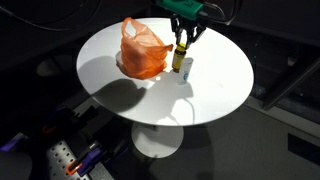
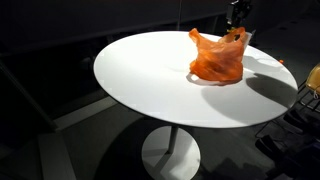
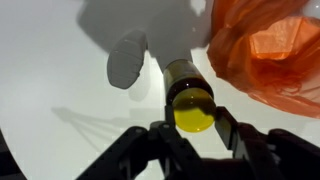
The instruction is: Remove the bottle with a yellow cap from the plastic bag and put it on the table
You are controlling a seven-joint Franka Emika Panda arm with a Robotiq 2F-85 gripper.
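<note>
Where the white table (image 1: 105, 72) stands (dark room), the jaws grip the bottle (image 1: 180, 62).

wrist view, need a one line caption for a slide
Gripper straddles the yellow cap of a bottle held above the white table, beside the orange plastic bag.

bag (image 1: 143, 50): translucent orange
cap (image 3: 193, 115): bright yellow
bottle (image 3: 183, 78): dark brown
surface (image 1: 105, 75): plain white, grey shadows beside the bag
</note>
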